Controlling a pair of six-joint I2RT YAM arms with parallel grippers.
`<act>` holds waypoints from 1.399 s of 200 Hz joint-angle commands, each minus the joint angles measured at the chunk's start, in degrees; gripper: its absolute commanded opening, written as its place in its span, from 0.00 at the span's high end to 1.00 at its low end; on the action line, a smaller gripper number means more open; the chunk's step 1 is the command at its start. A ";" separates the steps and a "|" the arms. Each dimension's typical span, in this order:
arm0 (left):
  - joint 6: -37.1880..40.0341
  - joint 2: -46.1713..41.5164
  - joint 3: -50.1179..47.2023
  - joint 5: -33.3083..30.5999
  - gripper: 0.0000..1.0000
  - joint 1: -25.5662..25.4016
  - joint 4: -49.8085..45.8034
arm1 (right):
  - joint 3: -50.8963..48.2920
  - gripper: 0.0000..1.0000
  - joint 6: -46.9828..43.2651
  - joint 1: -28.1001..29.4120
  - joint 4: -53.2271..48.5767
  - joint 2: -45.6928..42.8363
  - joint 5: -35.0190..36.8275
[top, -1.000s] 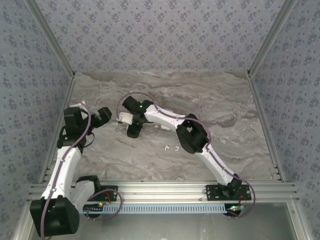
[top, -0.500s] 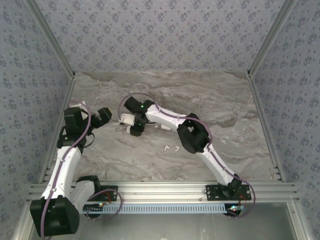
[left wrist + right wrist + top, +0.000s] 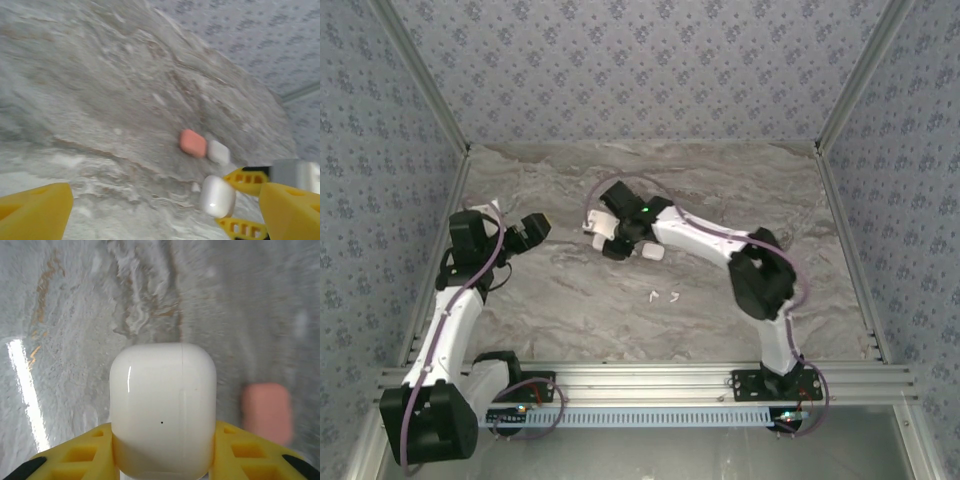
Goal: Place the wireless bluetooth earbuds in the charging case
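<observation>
Between the yellow fingers of your right gripper sits a white charging case, pinched on both flanks. In the right wrist view it is smooth and rounded, with a thin seam running down one side and a small dark dot on its face; the lid looks closed. From overhead, that gripper and its case are over the middle of the marble table, a little left of centre.

Just beyond the held case, the left wrist view shows you an orange case lying flat on the marble, with a second white case right beside it, the two close enough that you cannot tell whether they touch. Both are blurred.

Nearer your bases, two white earbuds lie loose on the table, close together and well apart from the held case. They are too small for you to read which way they point.

Your left gripper is off to the left side of the table, its fingers spread wide with nothing between them, and it faces across the marble toward the cases.
</observation>
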 commanded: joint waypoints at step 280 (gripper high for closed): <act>-1.70 21.71 17.39 27.39 0.64 -25.75 16.02 | -19.49 0.62 -1.23 0.16 16.68 -29.02 2.45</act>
